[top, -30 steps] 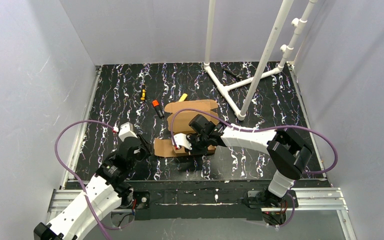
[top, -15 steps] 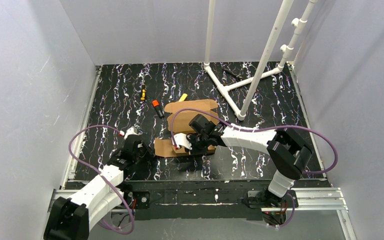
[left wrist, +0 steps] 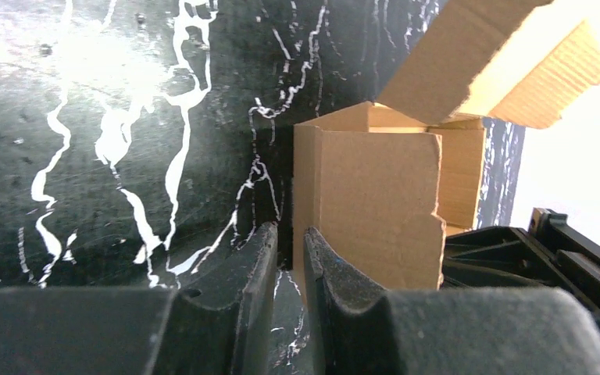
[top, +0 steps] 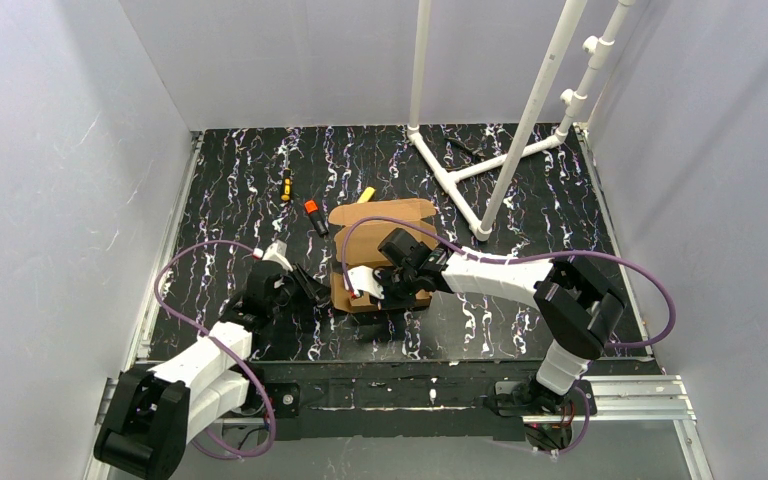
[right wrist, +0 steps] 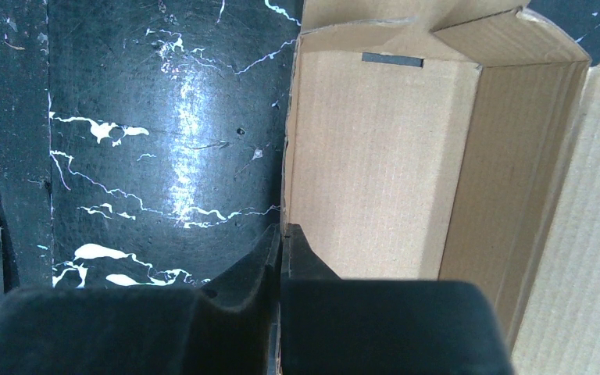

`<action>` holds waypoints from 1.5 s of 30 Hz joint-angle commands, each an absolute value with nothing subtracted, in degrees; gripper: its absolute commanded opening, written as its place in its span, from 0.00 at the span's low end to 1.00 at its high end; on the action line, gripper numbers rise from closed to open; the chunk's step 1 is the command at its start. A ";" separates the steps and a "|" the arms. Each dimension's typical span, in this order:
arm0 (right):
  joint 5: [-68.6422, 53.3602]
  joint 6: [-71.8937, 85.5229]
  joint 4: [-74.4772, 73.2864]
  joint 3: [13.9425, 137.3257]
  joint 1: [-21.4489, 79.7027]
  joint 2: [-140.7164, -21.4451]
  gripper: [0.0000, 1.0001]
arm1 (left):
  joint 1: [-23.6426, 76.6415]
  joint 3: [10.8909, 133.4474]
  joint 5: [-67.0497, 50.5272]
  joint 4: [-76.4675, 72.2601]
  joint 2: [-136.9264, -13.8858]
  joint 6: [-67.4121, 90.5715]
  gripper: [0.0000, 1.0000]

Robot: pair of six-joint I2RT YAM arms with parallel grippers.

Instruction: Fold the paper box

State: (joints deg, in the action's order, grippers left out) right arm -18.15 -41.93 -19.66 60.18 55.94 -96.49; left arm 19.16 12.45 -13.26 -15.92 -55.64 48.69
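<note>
The left arm [top: 205, 352] lies low, reaching toward 1 o'clock, the left gripper [left wrist: 291, 234] parted by a narrow slit. The right arm [top: 500, 275] stretches toward 9 o'clock, the right gripper [right wrist: 282, 234] pinched closed.

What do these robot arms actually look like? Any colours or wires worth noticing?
The left arm and right arm are both made of white rounded links with chunky black joints. A purple cable loops along the outside of each. The left gripper and right gripper each have two black, tapered fingers. No markings are visible.
</note>
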 commanded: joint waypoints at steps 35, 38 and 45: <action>-19.34 -41.22 -19.73 60.78 55.81 -97.65 0.05 | 18.61 15.56 -27.95 -26.76 -63.63 52.82 0.41; -19.42 -41.24 -19.78 60.82 55.81 -97.65 0.05 | 18.60 15.91 -28.01 -26.76 -65.23 52.84 0.41; -19.60 -41.21 -19.80 60.86 55.81 -97.82 0.05 | 18.82 17.89 -28.62 -26.67 -68.56 53.85 0.40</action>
